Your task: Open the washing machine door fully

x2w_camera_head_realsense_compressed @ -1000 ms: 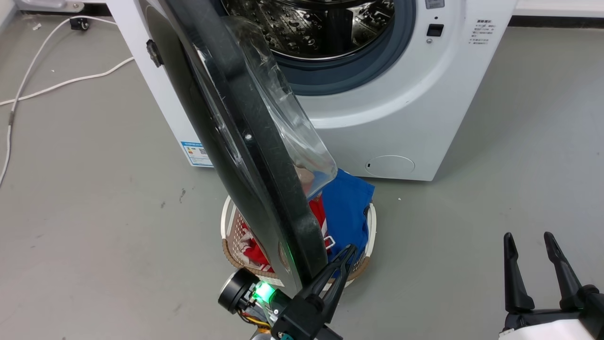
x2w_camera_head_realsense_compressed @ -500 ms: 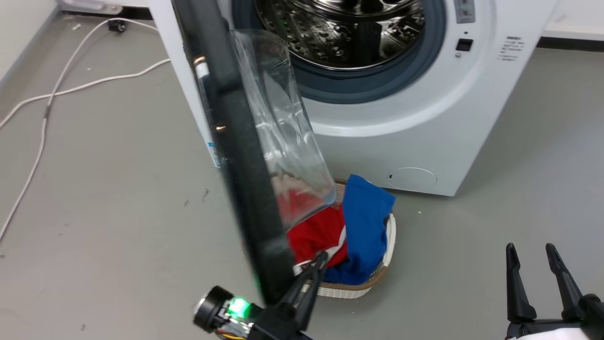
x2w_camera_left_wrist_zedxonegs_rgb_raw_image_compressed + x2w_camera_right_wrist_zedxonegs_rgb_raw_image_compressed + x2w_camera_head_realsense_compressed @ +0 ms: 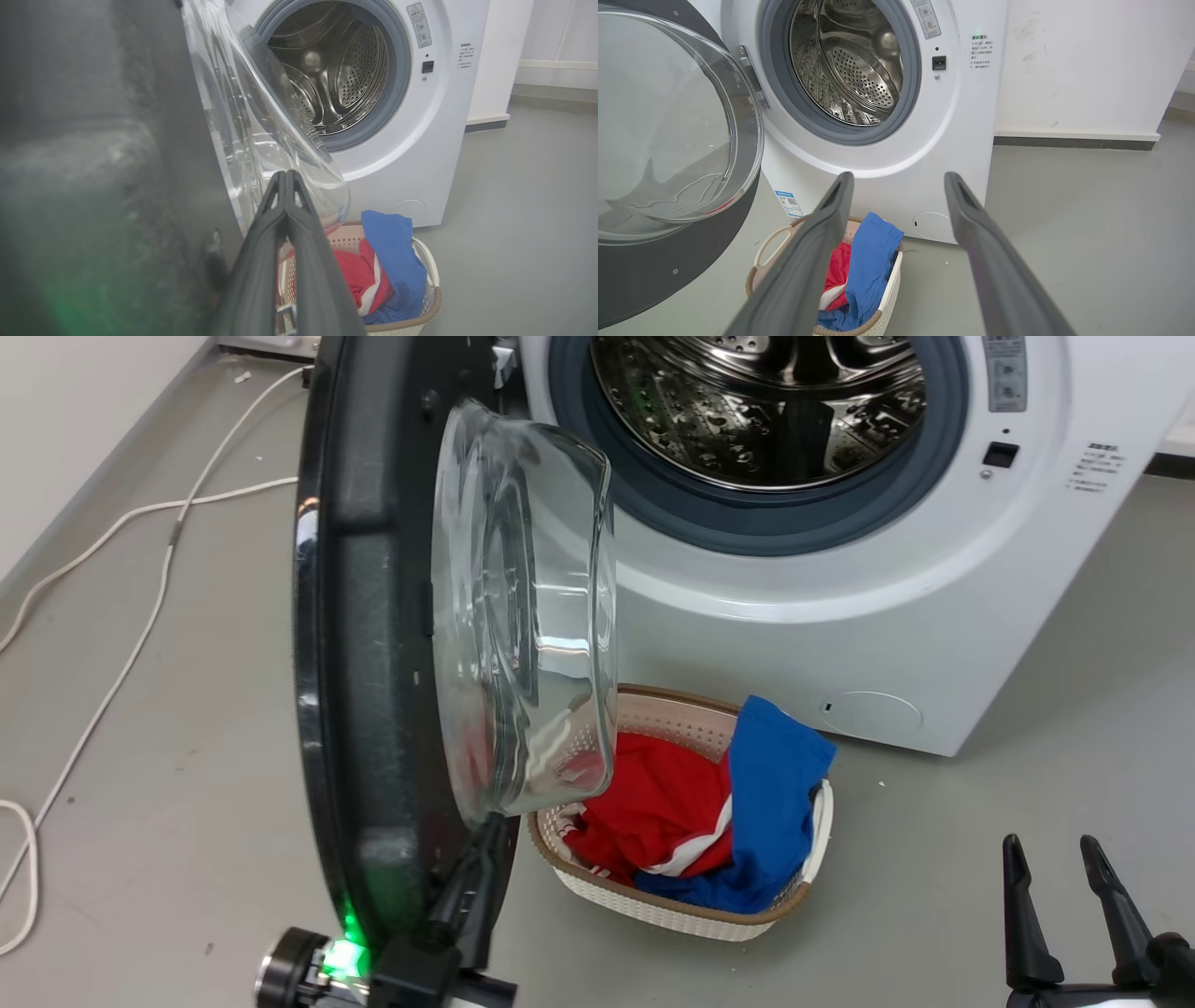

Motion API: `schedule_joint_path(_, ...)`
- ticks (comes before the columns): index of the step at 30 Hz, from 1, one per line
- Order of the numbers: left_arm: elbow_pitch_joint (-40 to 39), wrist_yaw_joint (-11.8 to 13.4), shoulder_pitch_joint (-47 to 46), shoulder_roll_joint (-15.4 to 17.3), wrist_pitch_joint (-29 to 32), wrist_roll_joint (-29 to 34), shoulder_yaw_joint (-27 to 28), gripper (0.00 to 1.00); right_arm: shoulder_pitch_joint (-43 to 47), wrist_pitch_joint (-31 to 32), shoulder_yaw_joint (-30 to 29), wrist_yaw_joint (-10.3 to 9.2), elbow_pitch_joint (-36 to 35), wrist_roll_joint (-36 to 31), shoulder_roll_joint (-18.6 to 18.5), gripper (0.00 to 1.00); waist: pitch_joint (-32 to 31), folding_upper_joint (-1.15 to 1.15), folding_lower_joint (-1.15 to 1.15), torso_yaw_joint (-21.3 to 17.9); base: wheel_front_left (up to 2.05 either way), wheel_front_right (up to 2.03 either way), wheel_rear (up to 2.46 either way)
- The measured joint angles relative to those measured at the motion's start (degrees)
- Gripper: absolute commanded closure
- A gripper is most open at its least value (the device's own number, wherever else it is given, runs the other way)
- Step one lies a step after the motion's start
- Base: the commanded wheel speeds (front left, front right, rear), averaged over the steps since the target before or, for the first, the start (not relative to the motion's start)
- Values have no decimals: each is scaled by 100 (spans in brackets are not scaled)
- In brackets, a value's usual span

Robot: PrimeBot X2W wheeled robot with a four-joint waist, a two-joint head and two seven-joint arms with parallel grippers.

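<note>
Both left gripper (image 3: 487, 835) fingers pinched together, empty, pushing the door (image 3: 373, 616) from inside. Right gripper (image 3: 1049, 845) gapes, idle. Next, I'd guess: shove wider.

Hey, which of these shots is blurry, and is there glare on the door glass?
Left wrist view: the door is close and blurred, with a green cast. Head view: sharp; white highlights streak its glass, a green glow sits near the left gripper. Right wrist view: sharp, glass shows faint reflections.

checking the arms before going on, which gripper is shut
The left gripper: its fingers are pressed together beside the glass bowl of the door. The right gripper has its fingers well apart, clear of the door.
</note>
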Motion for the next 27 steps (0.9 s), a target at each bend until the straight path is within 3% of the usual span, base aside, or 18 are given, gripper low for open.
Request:
schedule_joint_path(15, -256, 294, 197, 364, -1, -154, 1080, 100, 6, 0, -37, 0, 38, -11, 0, 0, 70, 0, 0, 275, 0, 0, 0)
schedule_joint_path(27, -361, 392, 226, 558, 0, -246, 1767, 100, -64, 1, -14, 0, 34, -100, 1, 0, 257, 0, 0, 245, 0, 0, 0)
